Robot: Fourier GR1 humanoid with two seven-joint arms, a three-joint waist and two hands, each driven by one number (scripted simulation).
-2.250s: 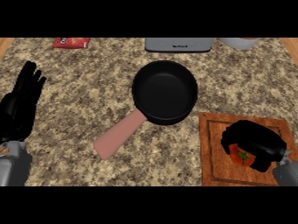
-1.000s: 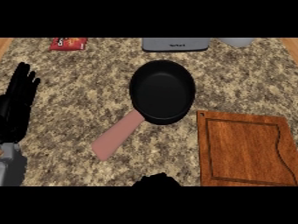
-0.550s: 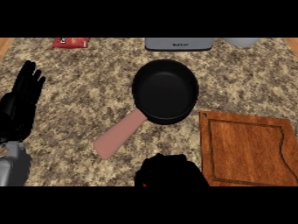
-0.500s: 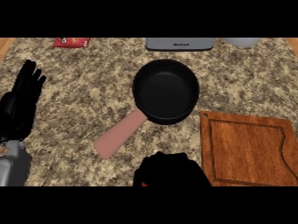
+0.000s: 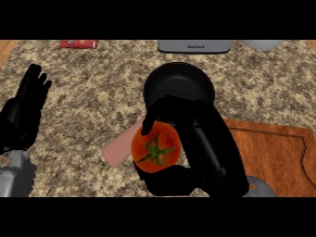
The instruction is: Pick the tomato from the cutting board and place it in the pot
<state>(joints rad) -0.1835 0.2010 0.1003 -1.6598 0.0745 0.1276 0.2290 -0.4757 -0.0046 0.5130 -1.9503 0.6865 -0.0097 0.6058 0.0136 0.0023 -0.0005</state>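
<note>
Right hand (image 5: 187, 139) curls round the tomato (image 5: 155, 146).

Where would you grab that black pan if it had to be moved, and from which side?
Grip the pan by its pinkish handle, the long narrow part running from the round bowl toward the lower left. Come from the left side of the handle, since the right hand, its fingers curled around the tomato, covers the other side. The left hand rests open nearby.
</note>
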